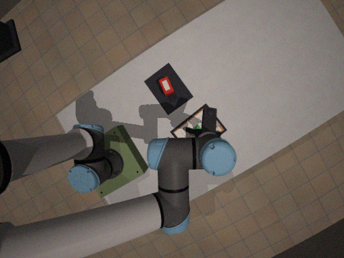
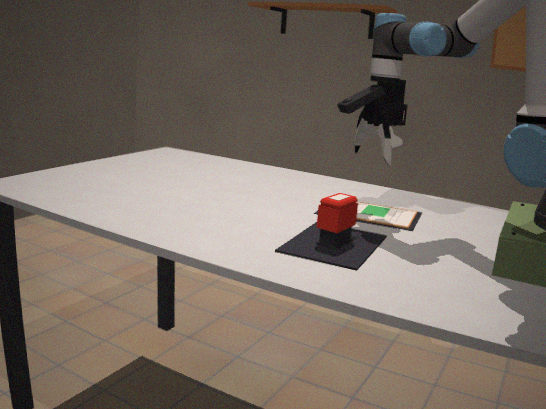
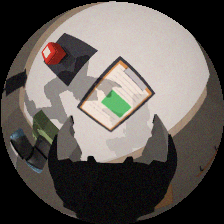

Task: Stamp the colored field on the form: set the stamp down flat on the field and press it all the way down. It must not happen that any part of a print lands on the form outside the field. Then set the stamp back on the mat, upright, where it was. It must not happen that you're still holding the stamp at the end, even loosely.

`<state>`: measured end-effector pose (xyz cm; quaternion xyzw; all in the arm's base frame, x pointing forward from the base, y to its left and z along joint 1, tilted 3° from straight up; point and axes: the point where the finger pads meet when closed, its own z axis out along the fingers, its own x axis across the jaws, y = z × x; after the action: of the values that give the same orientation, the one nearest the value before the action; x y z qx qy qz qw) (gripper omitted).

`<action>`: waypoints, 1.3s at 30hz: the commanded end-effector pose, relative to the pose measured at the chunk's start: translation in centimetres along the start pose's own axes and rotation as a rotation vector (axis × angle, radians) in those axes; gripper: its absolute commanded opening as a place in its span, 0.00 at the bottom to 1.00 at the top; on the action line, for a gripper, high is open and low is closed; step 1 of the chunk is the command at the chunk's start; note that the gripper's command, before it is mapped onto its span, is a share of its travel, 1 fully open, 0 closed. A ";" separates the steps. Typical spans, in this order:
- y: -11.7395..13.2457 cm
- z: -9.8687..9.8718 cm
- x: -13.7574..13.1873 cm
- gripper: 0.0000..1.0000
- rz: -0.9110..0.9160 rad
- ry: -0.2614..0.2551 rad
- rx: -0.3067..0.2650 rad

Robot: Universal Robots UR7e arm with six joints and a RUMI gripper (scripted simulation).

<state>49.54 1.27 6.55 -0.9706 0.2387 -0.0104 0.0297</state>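
You are looking at the arm hanging high above the table (image 2: pixel 150 186), its gripper (image 2: pixel 372 148) standing with fingers wide apart and nothing between them. In the exterior view, the red stamp (image 2: pixel 337 213) is sitting upright on the dark mat (image 2: pixel 300 248), untouched, well below and to the left of the gripper. Just beyond the mat the form (image 2: pixel 400 217) is lying flat, its green field (image 2: pixel 376 210) showing plainly; from the wrist view the field (image 3: pixel 116 103) is sitting almost directly under the gripper, with the stamp (image 3: pixel 52 53) off at the upper left. By these pictures, nothing of the job is looking done yet: you are still facing the pickup, the carry to the field, the full press, and the return to the mat.
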 end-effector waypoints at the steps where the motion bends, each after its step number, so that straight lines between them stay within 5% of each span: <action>1: 0.0 -0.7 0.3 1.00 0.232 0.002 -0.010; 39: 1.6 -4.9 0.7 1.00 1.623 0.009 -0.007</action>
<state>49.42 -0.55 10.90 -0.5607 0.8275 0.0118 0.0283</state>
